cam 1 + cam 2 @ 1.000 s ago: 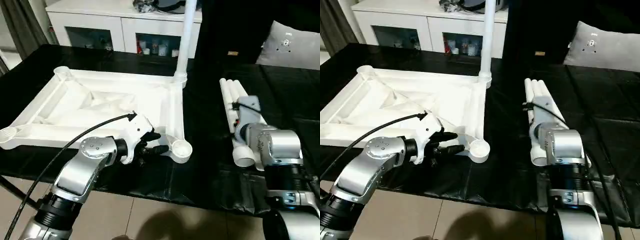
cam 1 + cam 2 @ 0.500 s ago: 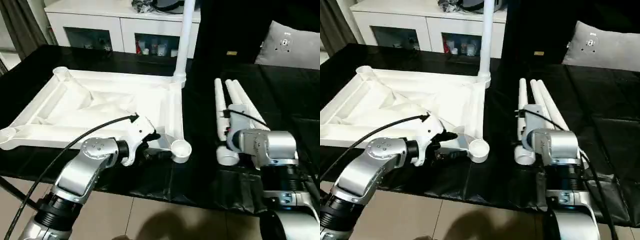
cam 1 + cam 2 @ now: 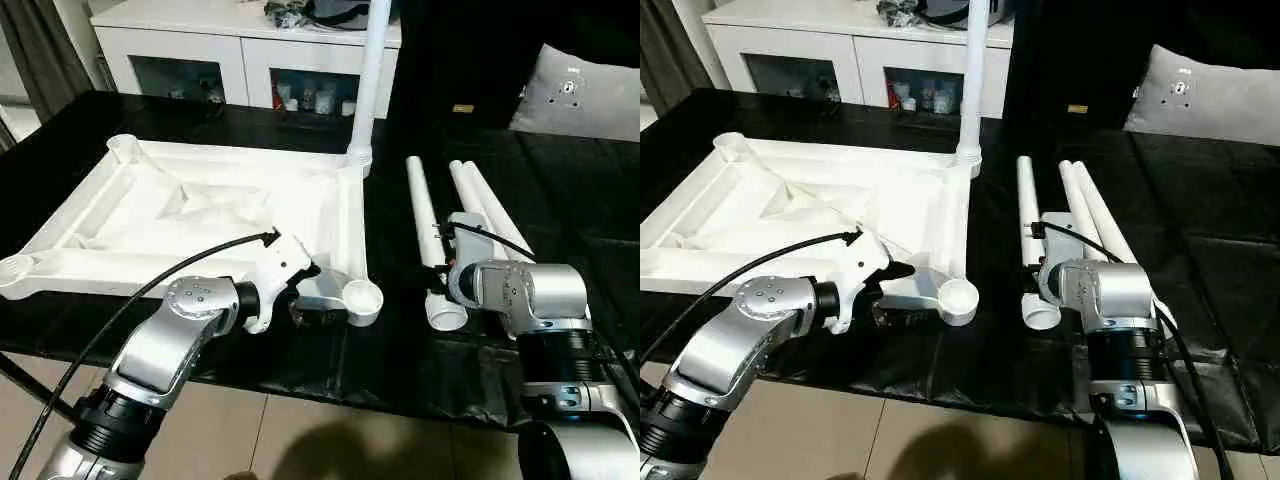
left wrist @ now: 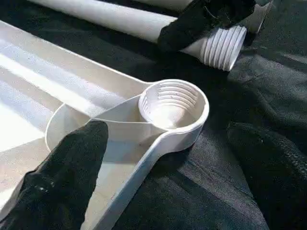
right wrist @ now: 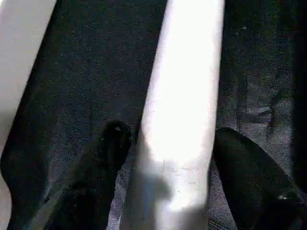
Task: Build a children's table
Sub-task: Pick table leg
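Four legs belong to this table, and one point(image 3: 370, 80) already stands upright in the far right socket of the top point(image 3: 200, 215), which lies underside up on the black counter point(image 3: 590, 210). The other three lie flat on the counter to the right of the top. Two of them point(image 3: 490, 200) rest side by side, touching; the third point(image 3: 425, 235) lies apart, nearer the top, with its threaded end toward the robot.

The left end effector point(image 3: 305, 295) sits at the top's near right corner, its jaws spread wide. In the left wrist view one black finger point(image 4: 67, 177) is over the rib that runs to the corner socket point(image 4: 172, 103), and the other finger point(image 4: 273, 167) is over the black cloth beyond the corner, so the socket lies between them. Neither finger is seen pressing the plastic.

The right end effector point(image 5: 165, 158) is down over the thick end of the third leg. In the right wrist view its two fingers flank the leg, one on each side and close against it; whether they actually clamp it I cannot tell. The left wrist view shows a black finger point(image 4: 206, 19) lying on that leg just behind its threads point(image 4: 223, 45).

Behind the counter stand a white cabinet point(image 3: 240, 50) and, to the right, a grey cushion point(image 3: 580, 90).
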`<state>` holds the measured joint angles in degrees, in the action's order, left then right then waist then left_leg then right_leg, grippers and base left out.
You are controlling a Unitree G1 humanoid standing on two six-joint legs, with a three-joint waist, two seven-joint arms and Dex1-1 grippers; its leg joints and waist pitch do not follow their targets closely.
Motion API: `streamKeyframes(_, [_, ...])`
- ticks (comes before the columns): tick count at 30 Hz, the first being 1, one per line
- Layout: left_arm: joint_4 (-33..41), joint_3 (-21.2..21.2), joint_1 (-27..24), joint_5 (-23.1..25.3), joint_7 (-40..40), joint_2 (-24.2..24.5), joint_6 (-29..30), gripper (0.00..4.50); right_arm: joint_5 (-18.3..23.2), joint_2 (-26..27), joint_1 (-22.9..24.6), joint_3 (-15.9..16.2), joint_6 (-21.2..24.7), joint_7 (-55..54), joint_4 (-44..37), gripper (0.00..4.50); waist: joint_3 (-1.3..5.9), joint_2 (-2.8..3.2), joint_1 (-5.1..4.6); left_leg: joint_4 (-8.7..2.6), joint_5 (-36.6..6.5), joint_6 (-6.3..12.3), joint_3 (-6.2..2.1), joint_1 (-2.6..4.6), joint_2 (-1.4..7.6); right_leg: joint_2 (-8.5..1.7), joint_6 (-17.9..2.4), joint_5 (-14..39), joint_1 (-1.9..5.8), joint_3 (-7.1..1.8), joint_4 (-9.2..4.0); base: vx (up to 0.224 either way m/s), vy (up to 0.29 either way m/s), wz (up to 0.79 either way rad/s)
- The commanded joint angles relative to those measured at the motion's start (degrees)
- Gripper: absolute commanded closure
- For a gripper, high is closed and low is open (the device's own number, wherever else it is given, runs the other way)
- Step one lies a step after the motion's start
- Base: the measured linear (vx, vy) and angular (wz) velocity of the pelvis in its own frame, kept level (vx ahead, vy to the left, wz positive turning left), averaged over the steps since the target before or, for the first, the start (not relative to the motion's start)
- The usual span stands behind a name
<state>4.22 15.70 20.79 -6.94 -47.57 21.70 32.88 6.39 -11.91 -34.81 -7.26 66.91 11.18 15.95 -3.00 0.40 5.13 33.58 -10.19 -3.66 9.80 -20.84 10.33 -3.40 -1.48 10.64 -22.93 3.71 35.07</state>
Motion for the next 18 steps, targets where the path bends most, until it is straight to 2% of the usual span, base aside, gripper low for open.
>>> streamKeyframes(1, [0.96,0.48,0.94,-0.07,-0.03,0.34,0.22,0.00,0.27,0.46,1.30,0.61,0.91,-0.01,1.87,1.82,3.60,0.13,0.11,-3.85,-10.04,-2.79,-0.79,0.70,2.20,-4.39,-7.29,12.55,2.87,-3.02,-4.29,0.000,0.000,0.00])
streamKeyframes(8, [0.47,0.93,1.17,0.07,0.09,0.28,-0.15,0.00,0.39,0.74,1.61,0.72,0.66,-0.25,1.69,2.48,3.58,0.15,0.10,-3.87,-10.38,-2.90,-0.81,0.72,2.20,-4.39,-7.19,12.97,2.88,-3.02,-4.34,0.000,0.000,0.00])
streamKeyframes(12, [0.43,1.08,1.19,0.14,0.21,0.15,-0.19,0.00,0.43,0.72,1.76,0.72,0.12,-0.34,1.58,2.59,3.59,0.15,0.07,-3.86,-10.63,-2.98,-0.81,0.79,2.21,-4.40,-7.22,12.94,2.85,-3.04,-4.34,0.000,0.000,0.00])
streamKeyframes(18, [0.33,0.13,1.61,-0.26,1.11,-0.33,-0.98,0.00,0.17,0.73,1.07,-2.39,-3.40,-2.92,1.47,2.62,3.46,0.09,0.07,-3.95,-11.78,-3.22,-0.82,0.82,2.17,-4.45,-6.68,15.39,2.77,-3.05,-4.63,0.000,0.000,0.00])
